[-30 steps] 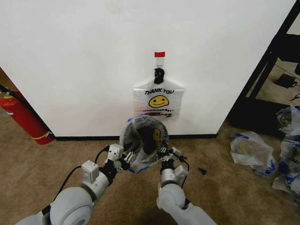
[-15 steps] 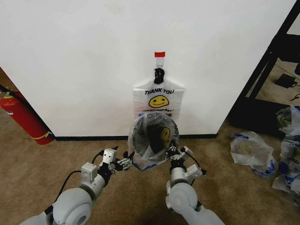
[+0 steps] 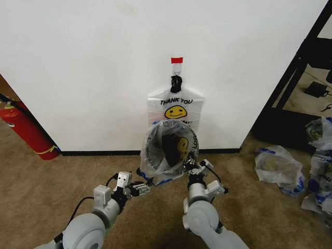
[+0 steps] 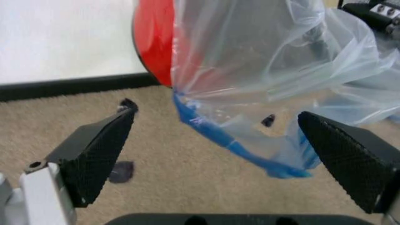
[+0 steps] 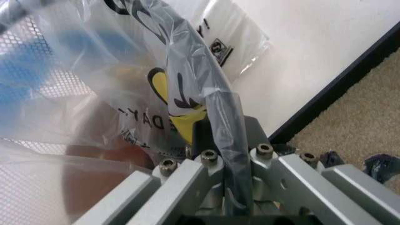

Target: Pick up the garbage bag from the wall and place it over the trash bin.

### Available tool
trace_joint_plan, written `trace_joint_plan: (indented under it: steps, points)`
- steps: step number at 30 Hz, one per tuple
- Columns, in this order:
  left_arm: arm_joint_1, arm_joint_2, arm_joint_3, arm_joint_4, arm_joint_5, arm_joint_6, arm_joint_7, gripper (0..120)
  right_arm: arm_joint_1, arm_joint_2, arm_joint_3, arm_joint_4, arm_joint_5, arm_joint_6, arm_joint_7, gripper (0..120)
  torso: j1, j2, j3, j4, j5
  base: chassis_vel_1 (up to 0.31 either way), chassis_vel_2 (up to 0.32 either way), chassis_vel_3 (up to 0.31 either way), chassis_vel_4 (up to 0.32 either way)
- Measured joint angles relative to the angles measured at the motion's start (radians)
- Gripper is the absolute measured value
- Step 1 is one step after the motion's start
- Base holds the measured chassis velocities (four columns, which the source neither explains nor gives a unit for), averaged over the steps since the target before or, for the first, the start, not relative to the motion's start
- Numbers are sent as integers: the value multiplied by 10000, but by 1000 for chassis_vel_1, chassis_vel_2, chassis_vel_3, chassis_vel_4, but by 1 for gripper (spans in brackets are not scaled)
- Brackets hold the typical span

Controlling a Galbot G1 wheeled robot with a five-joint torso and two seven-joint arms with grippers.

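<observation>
A: Where is the bag?

B: It is draped over the bin, which stands on the carpet just before the wall. The clear film covers the bin's rim and hangs down its sides; the yellow smiley print shows on the side nearer the right arm. In the left wrist view the film falls over the bin's red base, with a blue edge hanging low above the carpet.

A: And the right gripper?

B: It sits at the bin's right side, low on the bag. The right wrist view shows a strip of bag film pinched between its closed fingers, so it grips the bag.

A: The left gripper?

B: It is low at the bin's left, just off the bag. Its two dark pads stand wide apart (the blue edge hangs between them, touching neither).

A: What else is near?

B: A flat white THANK YOU bundle hangs on the wall from a black knot under a red tape strip, directly behind the bin. A fire extinguisher leans at the far left, and lumpy clear bags lie on the carpet at the right.
</observation>
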Motion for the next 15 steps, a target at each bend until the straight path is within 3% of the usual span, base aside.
trace_joint_plan:
  steps: [7, 15]
  points:
    - [-41, -129, 15, 100, -279, 164, -23, 81, -123, 54, -6, 113, -120, -5, -29, 0, 0, 0, 0, 0, 0, 0, 0, 0, 0]
    - [11, -159, 4, 222, -303, 121, -122, 51, -225, 121, 14, 244, -188, -14, -29, 0, 1, 0, 0, 0, -1, 0, 0, 0, 0]
